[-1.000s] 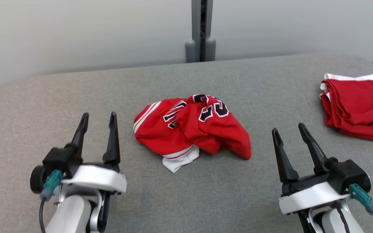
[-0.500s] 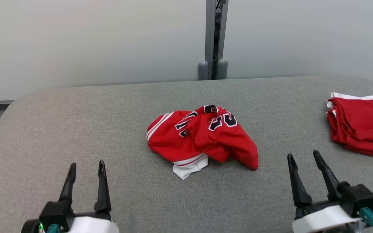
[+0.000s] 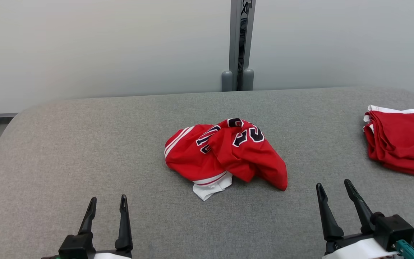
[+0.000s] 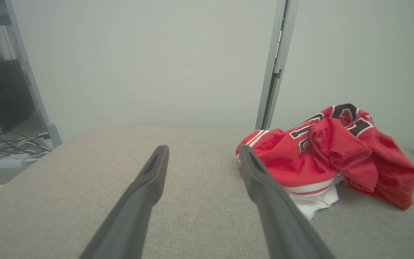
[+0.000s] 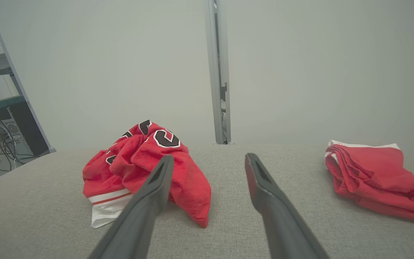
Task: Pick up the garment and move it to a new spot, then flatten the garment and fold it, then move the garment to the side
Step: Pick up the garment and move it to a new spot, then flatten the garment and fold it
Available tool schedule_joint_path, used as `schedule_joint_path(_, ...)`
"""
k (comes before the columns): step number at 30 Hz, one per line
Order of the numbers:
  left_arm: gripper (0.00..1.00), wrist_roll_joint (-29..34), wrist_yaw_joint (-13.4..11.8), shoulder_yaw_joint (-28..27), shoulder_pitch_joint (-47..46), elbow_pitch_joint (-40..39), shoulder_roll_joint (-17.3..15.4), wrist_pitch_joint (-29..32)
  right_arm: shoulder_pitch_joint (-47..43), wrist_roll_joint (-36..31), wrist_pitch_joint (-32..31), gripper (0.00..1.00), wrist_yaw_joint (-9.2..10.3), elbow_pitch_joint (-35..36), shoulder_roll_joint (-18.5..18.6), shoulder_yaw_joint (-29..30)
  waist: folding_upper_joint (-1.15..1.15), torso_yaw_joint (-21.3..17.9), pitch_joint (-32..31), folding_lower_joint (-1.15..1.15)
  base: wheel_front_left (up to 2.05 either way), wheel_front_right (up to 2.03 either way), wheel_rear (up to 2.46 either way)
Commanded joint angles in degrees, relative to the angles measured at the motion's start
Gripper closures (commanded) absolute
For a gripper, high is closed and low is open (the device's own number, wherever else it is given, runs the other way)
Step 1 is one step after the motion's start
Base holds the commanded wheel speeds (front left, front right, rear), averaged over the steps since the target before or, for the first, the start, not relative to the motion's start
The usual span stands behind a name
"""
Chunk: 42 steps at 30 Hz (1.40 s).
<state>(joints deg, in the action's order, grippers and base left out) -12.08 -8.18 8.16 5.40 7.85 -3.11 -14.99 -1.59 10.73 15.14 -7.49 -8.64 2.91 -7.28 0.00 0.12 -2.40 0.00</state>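
Table bears garment ahead, between left pincer and right pincer

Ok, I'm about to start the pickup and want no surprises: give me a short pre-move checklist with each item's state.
1. Left gripper open and empty: ok.
2. Right gripper open and empty: ok.
3. Crumpled garment lying free on the grey surface, nothing on it: ok.
4. Folded red garment apart from it, at the right: ok.
5. Crumpled garment flat: not ok.
6. Which part is collar or hem: cannot tell.
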Motion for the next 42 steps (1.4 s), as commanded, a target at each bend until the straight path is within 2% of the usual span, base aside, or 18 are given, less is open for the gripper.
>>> schedule_joint_path(1,0.00,0.5,0.1,-0.4,-0.4,0.1,-0.1,-0.2,0.6,0.2,0.0,0.00,-0.02,0.0,0.2,0.2,0.00,0.0,0.1,0.00,0.00,0.00,0.00)
schedule_joint_path(26,0.00,0.1,1.2,-0.6,-1.1,1.9,0.1,-0.2,0.4,0.1,0.0,0.00,-0.02,-0.1,0.1,0.1,0.00,-0.2,0.4,0.00,0.00,0.00,0.00)
schedule_joint_path(30,0.00,-3.4,3.5,2.1,-4.0,7.4,0.1,-0.2,1.2,-0.1,0.0,0.00,-0.02,-0.1,0.1,-0.2,0.00,-0.5,1.2,0.00,0.00,0.00,0.00)
schedule_joint_path(34,0.00,-6.8,5.7,7.2,-9.1,15.5,0.1,-0.1,2.2,-0.1,0.0,0.00,-0.02,-0.1,0.6,-1.0,0.00,-1.2,2.3,0.00,0.00,0.00,0.00)
schedule_joint_path(42,0.00,-12.4,7.6,17.3,-22.2,29.1,0.1,1.3,5.0,0.0,0.0,0.00,-0.02,0.6,1.8,-1.9,0.00,-3.9,6.8,0.00,0.00,0.00,0.00)
